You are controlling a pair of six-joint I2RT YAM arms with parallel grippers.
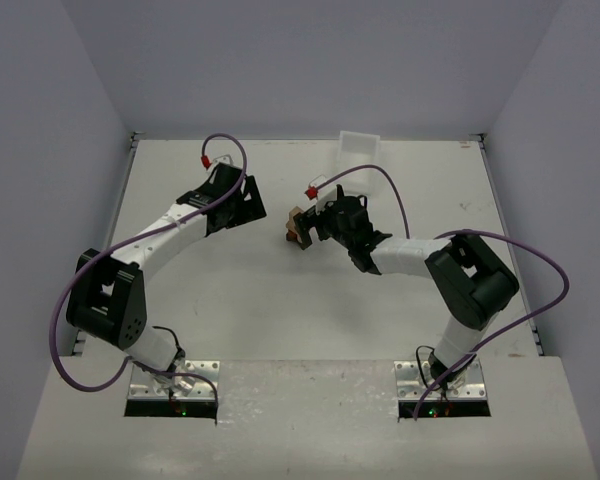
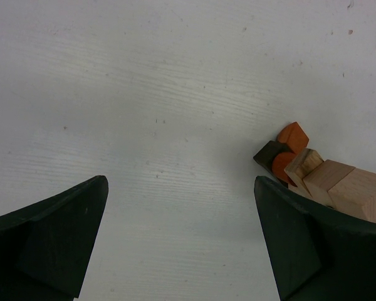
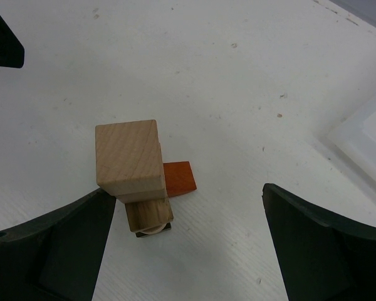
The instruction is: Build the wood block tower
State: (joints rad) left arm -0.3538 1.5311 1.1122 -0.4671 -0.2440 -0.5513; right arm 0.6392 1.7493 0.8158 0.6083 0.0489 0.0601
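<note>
Right gripper (image 1: 316, 228), jaws spread wide and holding nothing, hangs at the wood block tower (image 3: 130, 160), which stands mid-table just beside one of my fingers. My left gripper (image 2: 180, 182), also spread and empty, sits near its other side. The stack looks narrow and unevenly seated, so I judge a sideways brush from that near finger could topple it.

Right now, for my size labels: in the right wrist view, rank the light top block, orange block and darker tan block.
1. light top block, though it's nearest the camera.
2-3. orange block and darker tan block look alike; both are partly hidden, so they stay unranked.
</note>
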